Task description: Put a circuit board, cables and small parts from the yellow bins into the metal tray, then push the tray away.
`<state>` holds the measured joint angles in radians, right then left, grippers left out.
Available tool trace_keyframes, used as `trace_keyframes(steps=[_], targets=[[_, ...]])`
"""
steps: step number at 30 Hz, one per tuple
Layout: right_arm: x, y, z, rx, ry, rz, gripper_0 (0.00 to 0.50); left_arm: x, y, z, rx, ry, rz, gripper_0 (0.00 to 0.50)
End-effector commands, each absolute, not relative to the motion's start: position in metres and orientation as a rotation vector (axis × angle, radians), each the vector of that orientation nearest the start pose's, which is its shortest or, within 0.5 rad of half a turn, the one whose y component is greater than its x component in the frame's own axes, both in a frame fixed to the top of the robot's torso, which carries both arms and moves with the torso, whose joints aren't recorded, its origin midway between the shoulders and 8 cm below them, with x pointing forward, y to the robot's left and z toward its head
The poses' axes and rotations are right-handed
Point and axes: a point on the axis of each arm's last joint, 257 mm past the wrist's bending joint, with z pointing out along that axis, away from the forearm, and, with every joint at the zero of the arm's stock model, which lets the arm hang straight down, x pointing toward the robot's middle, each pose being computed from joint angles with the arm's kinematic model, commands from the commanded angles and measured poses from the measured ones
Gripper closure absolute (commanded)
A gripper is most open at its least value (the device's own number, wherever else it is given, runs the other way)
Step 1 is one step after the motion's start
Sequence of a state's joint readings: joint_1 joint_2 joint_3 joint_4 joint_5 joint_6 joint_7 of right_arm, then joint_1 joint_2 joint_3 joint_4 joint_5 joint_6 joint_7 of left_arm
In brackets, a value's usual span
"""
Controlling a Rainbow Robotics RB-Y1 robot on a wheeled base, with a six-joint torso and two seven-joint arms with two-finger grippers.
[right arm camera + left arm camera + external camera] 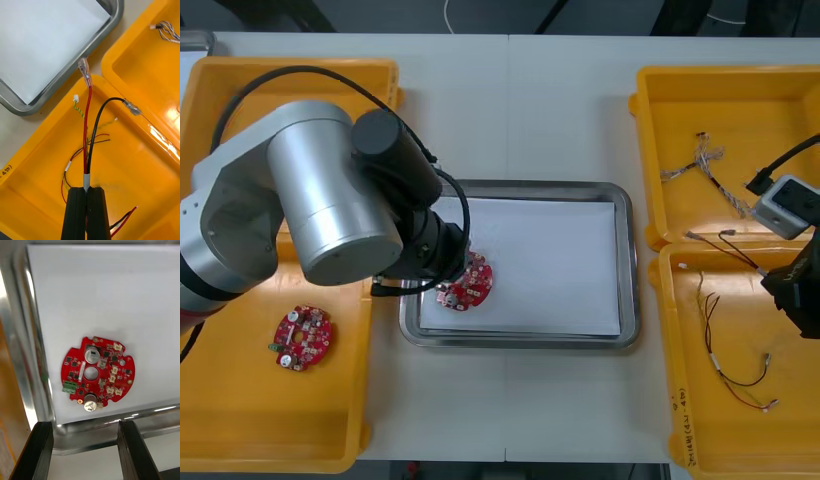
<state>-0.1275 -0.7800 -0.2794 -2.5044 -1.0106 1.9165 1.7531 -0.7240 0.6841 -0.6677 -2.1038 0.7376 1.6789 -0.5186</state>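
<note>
A round red circuit board (pixel 468 283) (pixel 97 373) lies flat on the white inside of the metal tray (pixel 628 260), near its front left corner. My left gripper (pixel 84 427) hangs open just above that corner, both fingers apart and off the board. Over the near right yellow bin (pixel 720 440), my right gripper (pixel 87 189) is shut on a cable with a red and a black wire (pixel 87 123) (pixel 725 248). The cable's clear end pieces reach toward the tray's corner and the wall between the two bins.
A second red circuit board (pixel 303 337) lies in the near left bin (pixel 240 420). Thin red, black and yellow cables (pixel 735 370) (pixel 80 150) rest on the near right bin's floor. A twisted blue and white cable (pixel 700 160) (pixel 167 30) lies in the far right bin (pixel 740 100).
</note>
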Motion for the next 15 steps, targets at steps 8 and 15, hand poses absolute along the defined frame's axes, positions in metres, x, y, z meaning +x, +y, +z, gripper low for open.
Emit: trace_keyframes(steps=[8,15], targets=[[0.345,-0.234,-0.124,-1.249,2.258,-0.166,0.500,0.447,0.165,-0.143,-0.054,2.614,-0.131,0.000],[0.346,-0.189,-0.123,-1.438,2.149,-0.170,0.500,0.464,0.229,-0.117,-0.079,2.640,-0.064,0.000]])
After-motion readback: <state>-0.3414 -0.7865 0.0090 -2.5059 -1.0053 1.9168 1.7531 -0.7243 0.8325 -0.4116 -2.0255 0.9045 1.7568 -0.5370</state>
